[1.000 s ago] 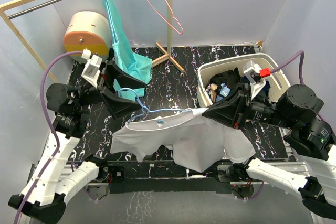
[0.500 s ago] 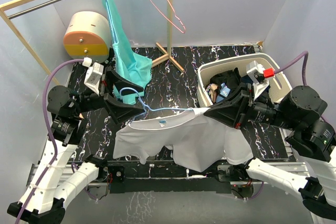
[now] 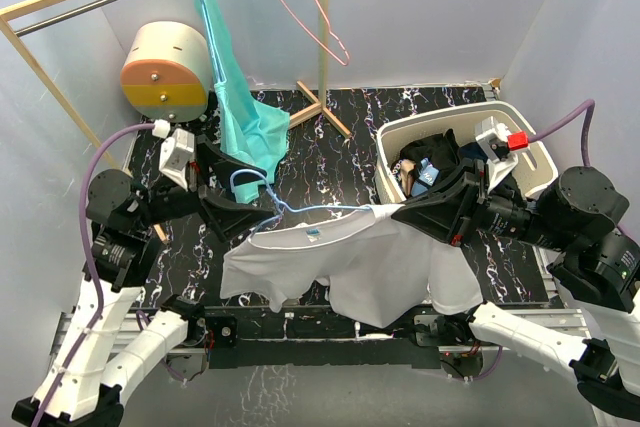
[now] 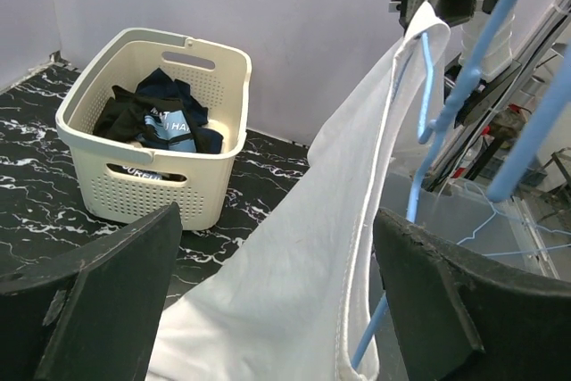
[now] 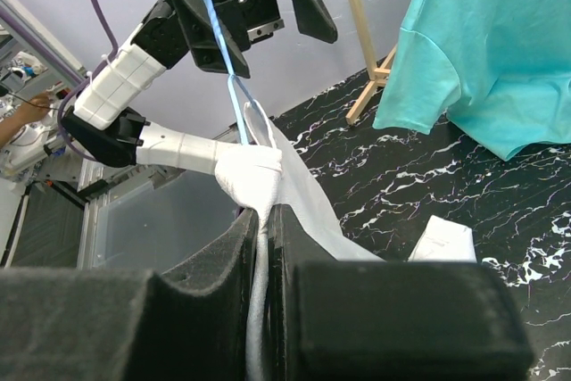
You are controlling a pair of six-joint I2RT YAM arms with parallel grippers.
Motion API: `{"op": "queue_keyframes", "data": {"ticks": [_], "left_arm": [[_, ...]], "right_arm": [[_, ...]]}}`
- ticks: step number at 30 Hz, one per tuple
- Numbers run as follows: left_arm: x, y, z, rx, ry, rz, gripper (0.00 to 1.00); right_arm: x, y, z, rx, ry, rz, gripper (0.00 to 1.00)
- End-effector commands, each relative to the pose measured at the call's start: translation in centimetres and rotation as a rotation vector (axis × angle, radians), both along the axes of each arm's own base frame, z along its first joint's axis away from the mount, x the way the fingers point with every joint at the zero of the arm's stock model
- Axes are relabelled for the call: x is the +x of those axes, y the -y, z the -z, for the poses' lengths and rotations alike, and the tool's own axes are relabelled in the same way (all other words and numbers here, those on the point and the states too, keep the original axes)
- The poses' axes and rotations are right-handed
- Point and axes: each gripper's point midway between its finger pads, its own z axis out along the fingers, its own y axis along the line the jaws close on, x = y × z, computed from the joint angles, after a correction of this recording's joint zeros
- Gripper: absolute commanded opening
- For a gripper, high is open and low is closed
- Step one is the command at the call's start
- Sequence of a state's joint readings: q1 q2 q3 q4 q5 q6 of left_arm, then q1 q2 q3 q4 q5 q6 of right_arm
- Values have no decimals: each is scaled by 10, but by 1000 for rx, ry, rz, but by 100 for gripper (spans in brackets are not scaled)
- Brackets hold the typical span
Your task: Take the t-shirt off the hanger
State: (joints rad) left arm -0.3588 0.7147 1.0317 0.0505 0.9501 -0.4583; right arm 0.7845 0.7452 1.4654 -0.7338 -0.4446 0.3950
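A white t-shirt (image 3: 370,267) hangs on a blue wire hanger (image 3: 310,211), held above the table between my two arms. My right gripper (image 3: 397,215) is shut on the shirt's right shoulder; in the right wrist view (image 5: 264,220) a fold of white cloth (image 5: 254,176) is pinched between the fingers, with the hanger wire (image 5: 234,86) running up behind. My left gripper (image 3: 262,215) is at the hanger's hook end. In the left wrist view it (image 4: 277,310) stands wide open, with the shirt collar (image 4: 294,274) and hanger wire (image 4: 419,131) between the fingers.
A white basket (image 3: 384,162) of dark clothes stands at the right, and at the left in the left wrist view (image 4: 214,69). A teal shirt (image 3: 245,107) and a pink hanger (image 3: 300,7) hang on the rack at the back left, by a round cream-and-orange drum (image 3: 165,67).
The left gripper has moved a little down along the hanger's hook end. The right gripper and the shirt have shifted slightly right.
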Motion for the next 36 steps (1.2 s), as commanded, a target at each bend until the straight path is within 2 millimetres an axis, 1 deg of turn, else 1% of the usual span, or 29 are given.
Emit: {"op": "queue_keyframes", "data": {"ticks": [1,9,14,19,31,35,36], "left_arm": [[-18,-7,-15,3,83,-2,86],[-38,-13,-22,-21,113,14,86],[-43,-12,-26,-51,119,32,86],[-36,-8,-31,-84,121,57,86],[-28,8,-47,-224,77,232,85],[-23,10,-48,-234,53,256,80],[-23,11,-48,-235,49,260,75]], "right_arm": [[-2,8,-34,93,89,27,8],[-2,7,-33,98,87,21,8],[-3,4,-33,101,84,8,8],[-4,-1,-32,107,80,-17,8],[3,-13,-29,123,70,-40,8],[10,-18,-24,113,61,-31,8],[12,-19,-22,109,56,-30,8]]}}
